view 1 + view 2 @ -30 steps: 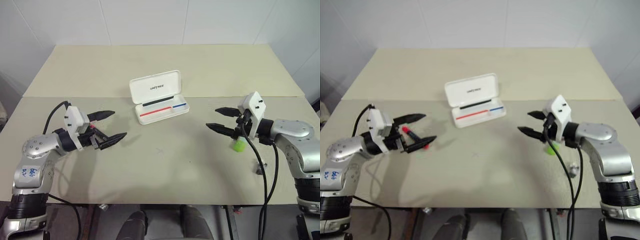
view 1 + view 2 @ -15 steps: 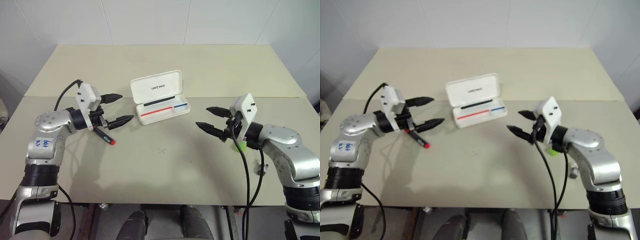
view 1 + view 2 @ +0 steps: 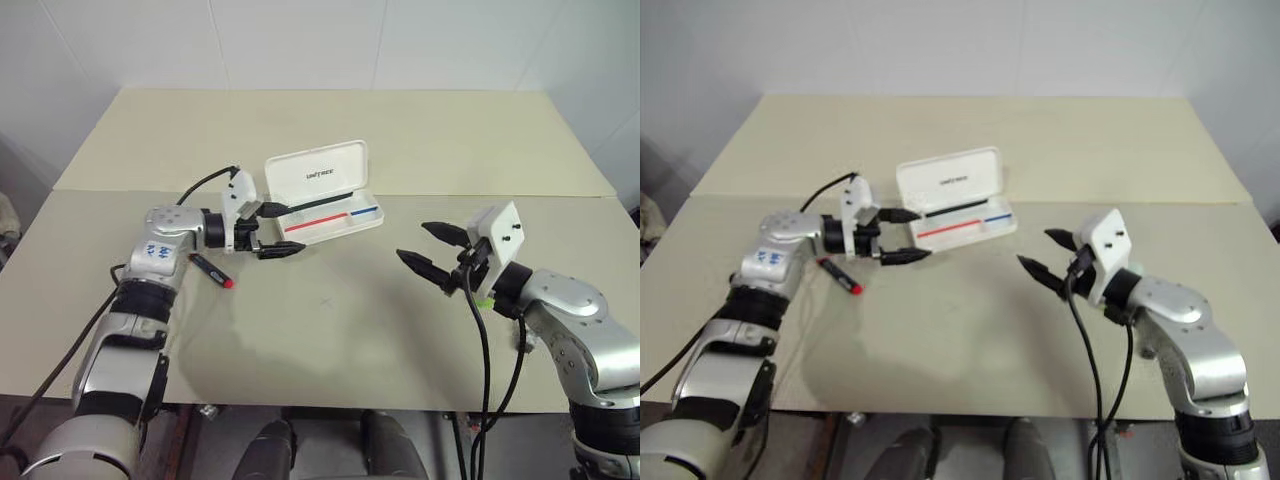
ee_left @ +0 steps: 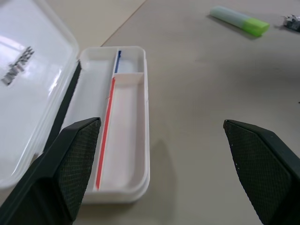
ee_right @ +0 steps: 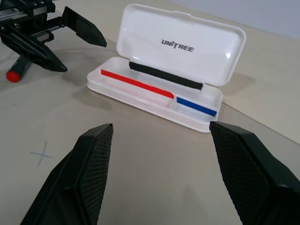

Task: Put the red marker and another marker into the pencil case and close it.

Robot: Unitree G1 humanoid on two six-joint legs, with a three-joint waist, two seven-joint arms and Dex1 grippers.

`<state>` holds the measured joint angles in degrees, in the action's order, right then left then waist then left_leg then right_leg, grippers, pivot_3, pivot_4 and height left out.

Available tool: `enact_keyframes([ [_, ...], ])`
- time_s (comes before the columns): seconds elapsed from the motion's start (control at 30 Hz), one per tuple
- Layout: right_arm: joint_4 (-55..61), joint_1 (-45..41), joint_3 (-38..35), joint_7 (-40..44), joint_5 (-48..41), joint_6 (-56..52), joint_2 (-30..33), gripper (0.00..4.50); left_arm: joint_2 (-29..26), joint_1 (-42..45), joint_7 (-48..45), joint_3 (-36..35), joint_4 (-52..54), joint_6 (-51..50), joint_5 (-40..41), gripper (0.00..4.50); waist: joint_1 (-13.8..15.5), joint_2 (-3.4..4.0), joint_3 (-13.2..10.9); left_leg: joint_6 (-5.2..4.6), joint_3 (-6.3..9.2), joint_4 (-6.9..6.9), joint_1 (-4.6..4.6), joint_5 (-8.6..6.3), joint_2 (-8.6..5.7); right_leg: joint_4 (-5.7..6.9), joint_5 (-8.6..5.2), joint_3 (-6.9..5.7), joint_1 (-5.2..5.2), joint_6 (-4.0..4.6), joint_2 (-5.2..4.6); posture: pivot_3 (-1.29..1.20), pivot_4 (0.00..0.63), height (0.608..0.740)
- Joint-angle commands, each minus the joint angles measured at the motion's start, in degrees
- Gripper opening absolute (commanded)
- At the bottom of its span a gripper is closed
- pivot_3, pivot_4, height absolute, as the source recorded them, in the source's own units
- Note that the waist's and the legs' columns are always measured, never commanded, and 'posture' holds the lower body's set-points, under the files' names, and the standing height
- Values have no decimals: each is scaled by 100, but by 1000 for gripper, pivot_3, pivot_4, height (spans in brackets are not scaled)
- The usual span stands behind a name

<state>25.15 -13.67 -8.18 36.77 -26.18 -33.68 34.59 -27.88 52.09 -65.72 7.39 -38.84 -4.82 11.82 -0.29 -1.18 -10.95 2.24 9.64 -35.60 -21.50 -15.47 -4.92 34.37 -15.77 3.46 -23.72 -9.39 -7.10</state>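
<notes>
The left gripper (image 3: 281,231) has swung in from the table's (image 3: 330,330) left side and now hangs at the near left end of the open pencil case (image 3: 323,195), fingers spread wide and empty. The red marker (image 3: 212,270) lies on the table behind it, just beside the forearm. The right gripper (image 3: 428,249) has barely shifted, fingers apart, holding nothing. The yellow-green marker (image 4: 239,20) lies well right of the case; from the head it seems mostly hidden behind the right wrist.

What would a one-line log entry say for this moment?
pencil case: open, no markers inside | red marker: on table | left hand: open, empty | right hand: open, empty
</notes>
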Motion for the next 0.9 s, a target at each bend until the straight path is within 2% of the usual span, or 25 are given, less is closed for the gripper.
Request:
enact_keyframes([
  [0.03,364,47,-173,-138,-129,50,-50,3484,50,279,-243,45,-542,453,-239,4500,3,0,0,0,0,-1,0,0,0,2,0,0,-1,0,1,0,150,740],
  [0.2,475,223,-225,-259,-138,50,-74,3484,248,656,-356,138,-1401,858,-600,4500,25,-3,-2,-1,2,-15,-3,-1,-1,8,1,-1,1,-2,2,0,150,740],
  [0.43,671,476,-251,-443,-147,6,-159,3484,333,886,-608,232,-1932,1060,-930,4500,7,-5,-3,-5,2,-28,-6,-3,-4,11,2,0,3,-5,2,0,150,740],
  [0.7,656,453,-224,-494,-160,12,-165,3484,465,1329,-305,584,-2706,1197,-1690,4500,11,-9,-5,-6,3,-44,-4,-4,-5,24,5,0,9,-9,3,0,150,740],
  [0.8,642,453,-260,-402,-218,75,-137,3528,520,1462,-175,638,-2878,1288,-1884,3912,4,-9,-5,-6,2,-44,-4,-3,-5,25,5,0,9,-10,3,0,150,740],
  [0.9,713,573,-366,-174,-407,177,-78,3528,567,1568,-25,668,-2999,1297,-2048,2927,6,-9,-5,-6,3,-43,-4,-3,-4,24,5,0,8,-10,3,0,150,740],
])
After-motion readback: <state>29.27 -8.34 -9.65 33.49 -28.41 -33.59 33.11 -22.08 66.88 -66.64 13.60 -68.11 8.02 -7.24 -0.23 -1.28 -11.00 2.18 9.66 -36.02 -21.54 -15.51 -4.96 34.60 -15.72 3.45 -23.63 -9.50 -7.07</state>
